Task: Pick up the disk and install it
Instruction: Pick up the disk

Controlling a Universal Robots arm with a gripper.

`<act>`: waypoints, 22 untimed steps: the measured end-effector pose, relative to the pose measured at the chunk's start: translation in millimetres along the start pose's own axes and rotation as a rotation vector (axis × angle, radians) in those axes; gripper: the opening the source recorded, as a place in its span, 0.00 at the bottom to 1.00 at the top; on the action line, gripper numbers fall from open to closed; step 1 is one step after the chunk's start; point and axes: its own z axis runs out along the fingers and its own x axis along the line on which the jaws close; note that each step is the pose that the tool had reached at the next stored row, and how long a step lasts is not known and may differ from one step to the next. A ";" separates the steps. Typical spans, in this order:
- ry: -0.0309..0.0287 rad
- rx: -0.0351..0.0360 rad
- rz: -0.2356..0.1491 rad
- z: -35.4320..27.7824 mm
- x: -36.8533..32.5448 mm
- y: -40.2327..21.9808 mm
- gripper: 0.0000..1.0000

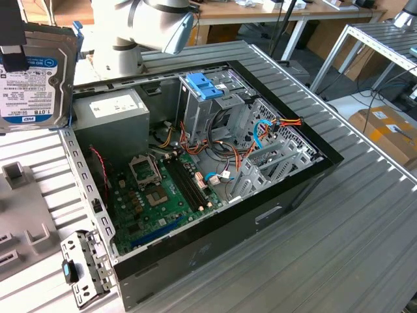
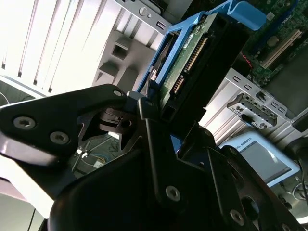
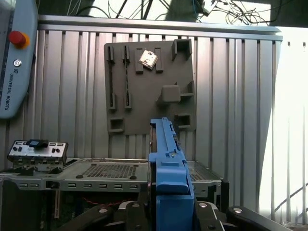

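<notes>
Near edge of the ribbed tabletop (image 1: pixel 365 248): 1 open computer case (image 1: pixel 215 257), motherboard (image 1: pixel 156 195) exposed, grey power-supply box (image 1: pixel 111 114) behind it. Blue bracket (image 1: pixel 205 85) sits atop the drive cage. At the exterior view's left, the disk (image 1: pixel 36 72) hangs in the air, clear of the case. In the second wrist view, the gripper (image 2: pixel 166 113) has its jaws clamped on the disk. Beyond, a grey slotted tray (image 3: pixel 149 86) lies on the tabletop.

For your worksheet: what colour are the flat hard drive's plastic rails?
Disk rails: bright blue; first wrist view.
</notes>
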 end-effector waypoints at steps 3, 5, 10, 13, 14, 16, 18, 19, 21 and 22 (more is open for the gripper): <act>-0.0001 0.0001 0.000 1.3 0.1 -0.5 0.37; 0.0000 0.0001 0.000 2.2 0.1 -0.8 0.37; 0.0001 0.0000 0.000 3.1 0.2 -1.3 0.37; 0.0000 0.0000 0.000 3.1 0.2 -1.3 0.37; 0.0000 0.0000 0.000 3.1 0.2 -1.3 0.37; -0.0001 0.0001 0.000 3.6 0.2 -1.4 0.37; 0.0001 -0.0001 0.000 5.4 0.2 -1.5 0.37; 0.0002 -0.0002 0.000 6.2 0.3 -1.5 0.37; 0.0000 0.0000 0.000 7.4 0.3 -0.9 0.37; 0.0000 0.0000 0.000 7.8 0.3 -0.4 0.37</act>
